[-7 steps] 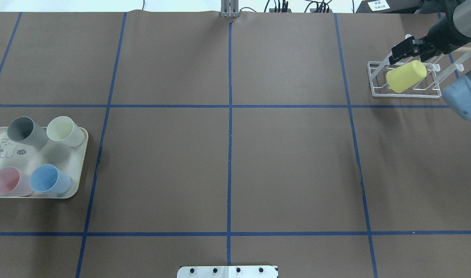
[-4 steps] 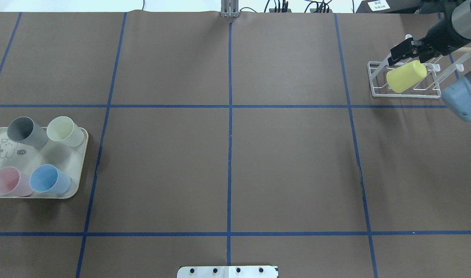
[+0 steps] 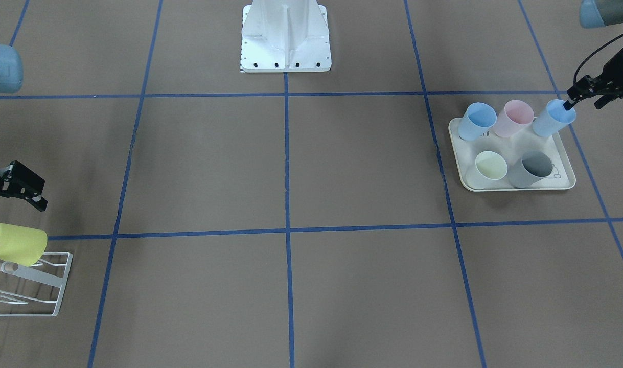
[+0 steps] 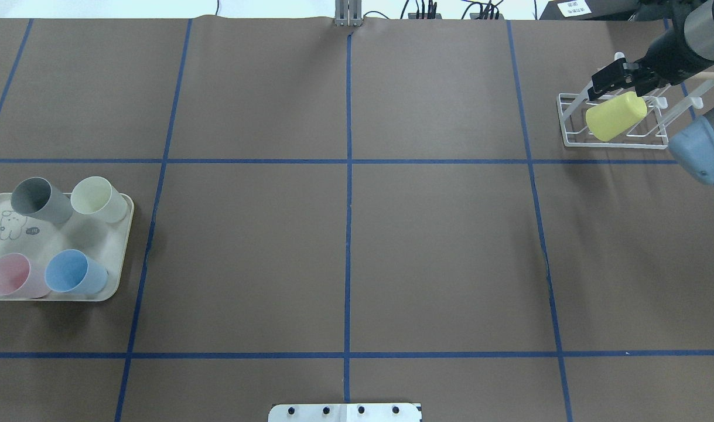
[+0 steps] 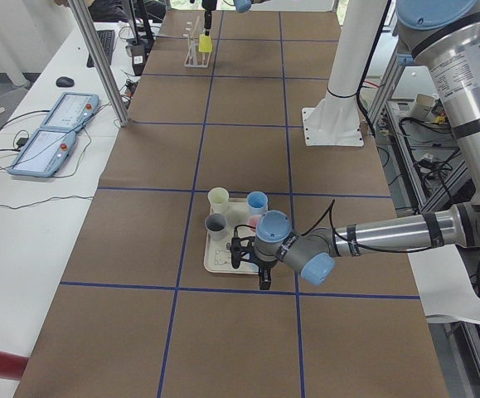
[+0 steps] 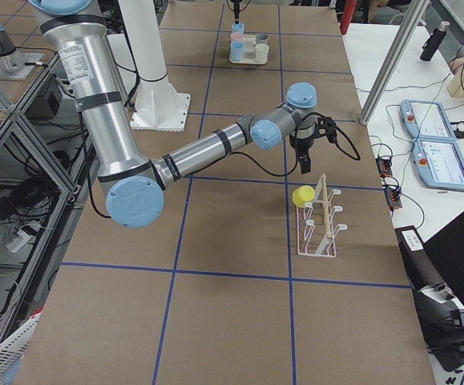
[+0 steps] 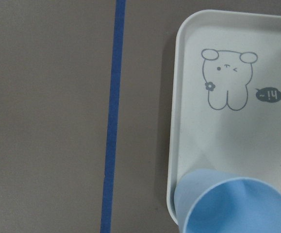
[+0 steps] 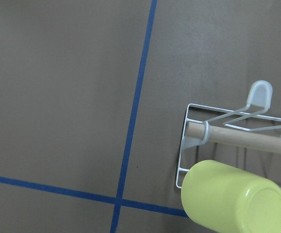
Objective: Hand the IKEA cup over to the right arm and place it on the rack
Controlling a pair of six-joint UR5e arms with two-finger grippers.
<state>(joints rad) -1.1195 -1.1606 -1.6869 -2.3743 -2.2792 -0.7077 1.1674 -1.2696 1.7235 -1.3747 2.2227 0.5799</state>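
Observation:
A yellow cup lies tilted on a prong of the white wire rack at the far right; in the right wrist view the yellow cup sits under the wooden rod. My right gripper hovers just behind the cup, open and empty; the front view shows that gripper apart from the cup. My left gripper looks open, one fingertip at the rim of a light blue cup on the tray. The left wrist view shows this cup just below the camera.
The cream rabbit-print tray at the left edge holds grey, pale yellow, pink and blue cups. The robot's white base stands at the table's middle near edge. Blue tape lines cross the brown table.
My right gripper has stayed still by the yellow cup. The cup stays on the rack. The tray's cups have not moved.

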